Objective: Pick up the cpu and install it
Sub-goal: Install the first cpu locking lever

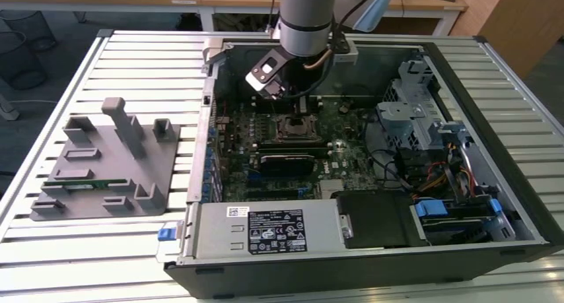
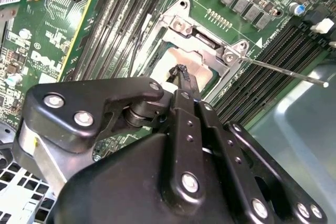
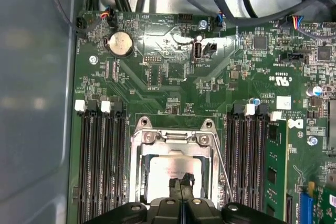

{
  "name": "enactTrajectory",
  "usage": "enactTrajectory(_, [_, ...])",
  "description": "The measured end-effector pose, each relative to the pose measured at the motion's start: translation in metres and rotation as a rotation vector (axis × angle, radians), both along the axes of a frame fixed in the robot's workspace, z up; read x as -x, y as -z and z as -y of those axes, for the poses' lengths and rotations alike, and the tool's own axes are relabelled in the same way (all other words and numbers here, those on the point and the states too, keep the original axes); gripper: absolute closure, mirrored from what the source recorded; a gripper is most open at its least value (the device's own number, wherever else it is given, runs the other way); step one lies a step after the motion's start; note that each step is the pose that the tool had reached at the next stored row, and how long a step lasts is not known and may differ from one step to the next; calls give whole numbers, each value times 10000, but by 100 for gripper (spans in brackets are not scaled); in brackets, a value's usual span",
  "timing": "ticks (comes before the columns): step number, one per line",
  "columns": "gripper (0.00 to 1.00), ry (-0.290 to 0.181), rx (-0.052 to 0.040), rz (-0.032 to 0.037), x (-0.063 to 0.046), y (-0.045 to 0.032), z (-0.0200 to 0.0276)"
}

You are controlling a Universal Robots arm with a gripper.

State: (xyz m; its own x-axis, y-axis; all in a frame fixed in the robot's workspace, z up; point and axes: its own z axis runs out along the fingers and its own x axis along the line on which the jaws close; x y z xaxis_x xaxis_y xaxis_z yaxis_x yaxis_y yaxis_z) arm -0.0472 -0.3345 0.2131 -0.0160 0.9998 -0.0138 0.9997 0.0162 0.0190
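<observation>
The cpu (image 3: 167,167) is a silver square plate lying flat inside the black socket's metal frame (image 3: 140,153) on the green motherboard; the second wrist view also shows the cpu (image 2: 197,66). My gripper (image 3: 181,184) hangs directly over its middle with both black fingertips pressed together and nothing between them. Whether the tips touch the plate cannot be told. In the exterior view the gripper (image 1: 298,102) reaches down into the open computer case just behind the socket (image 1: 295,127). The socket's thin lever rod (image 2: 286,72) sticks out sideways, unlatched.
Memory slots (image 3: 100,166) flank the socket on both sides. A grey fixture (image 1: 105,168) on the slatted table at the exterior view's left holds a green memory stick (image 1: 84,183). A power supply (image 1: 264,230), a drive cage (image 1: 414,118) and cables crowd the case.
</observation>
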Motion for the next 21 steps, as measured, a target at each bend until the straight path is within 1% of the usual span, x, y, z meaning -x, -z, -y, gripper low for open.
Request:
enactTrajectory(7, [89, 0, 1, 0, -3, -1, 0])
enactTrajectory(10, [89, 0, 1, 0, -2, -13, 0])
enactTrajectory(17, [89, 0, 0, 1, -2, -78, 0])
enactTrajectory(21, [89, 0, -1, 2, -3, -99, -1])
